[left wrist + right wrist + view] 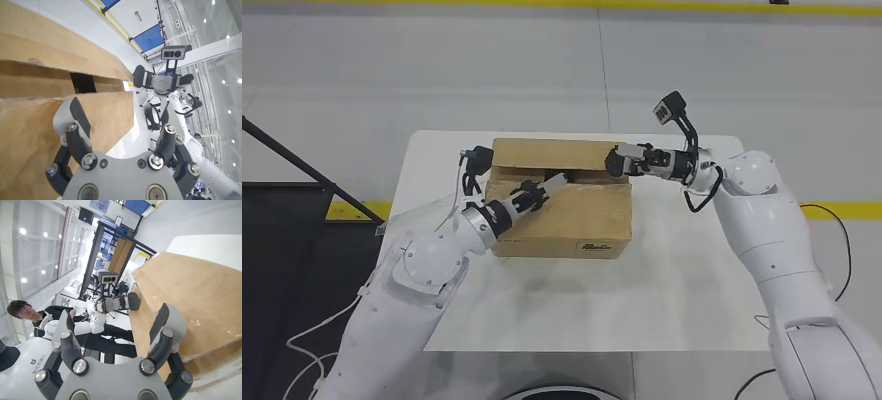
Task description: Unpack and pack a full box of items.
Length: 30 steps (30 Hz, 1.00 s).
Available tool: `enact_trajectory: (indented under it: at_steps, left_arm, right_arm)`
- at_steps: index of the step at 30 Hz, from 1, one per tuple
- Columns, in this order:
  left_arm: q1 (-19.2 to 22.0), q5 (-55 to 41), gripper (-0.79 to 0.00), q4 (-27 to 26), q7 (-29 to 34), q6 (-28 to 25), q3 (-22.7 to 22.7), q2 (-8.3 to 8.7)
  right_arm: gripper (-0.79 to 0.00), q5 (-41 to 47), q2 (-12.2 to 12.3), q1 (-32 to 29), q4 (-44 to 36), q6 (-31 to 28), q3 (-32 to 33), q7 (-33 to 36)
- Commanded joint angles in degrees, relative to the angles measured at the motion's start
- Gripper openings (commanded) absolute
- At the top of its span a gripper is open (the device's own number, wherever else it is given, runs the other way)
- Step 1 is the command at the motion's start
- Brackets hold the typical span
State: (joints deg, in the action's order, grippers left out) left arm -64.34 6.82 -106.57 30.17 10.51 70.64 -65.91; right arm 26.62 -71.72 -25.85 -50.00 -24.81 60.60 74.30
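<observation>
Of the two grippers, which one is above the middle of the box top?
The left gripper: it is over the centre seam of the cardboard box; the right gripper is at one end.

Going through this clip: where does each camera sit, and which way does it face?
Top view: above the arms, facing down on the table and cardboard box; left arm and right arm at its opposite ends.
Left wrist view: on the left wrist, facing along the box top; own open jaws near, right arm beyond.
Right wrist view: on the right wrist, facing the opposite way; own open jaws near, left arm beyond.
Shared: the box.
</observation>
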Motion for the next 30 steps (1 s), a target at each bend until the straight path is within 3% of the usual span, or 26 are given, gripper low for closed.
enact_trajectory:
  at_steps: [1, 8, 16, 30]
  left_arm:
    - [0.2, 0.0, 0.0, 0.2, -0.1, 0.0, -0.1, -0.06]
    - [0.7, -0.3, 0.0, 0.6, -0.4, -0.4, 0.2, -0.17]
    - [-0.7, -2.5, 0.0, -1.4, -7.3, -1.8, 4.3, -0.31]
    - [-10.5, -6.7, 0.0, -4.6, -15.9, -2.0, 23.0, 0.62]
  right_arm:
    - [0.0, -0.6, 0.3, -0.7, -1.3, 2.5, -0.1, 0.9]
    - [0.0, -1.1, 0.8, -2.4, -2.4, 5.2, 0.8, -0.3]
    - [0.0, -0.7, 0.9, -3.1, -0.1, 6.4, 0.6, -0.7]
    - [0.0, 2.3, -0.6, -1.5, 7.1, 5.0, -1.4, -1.4]
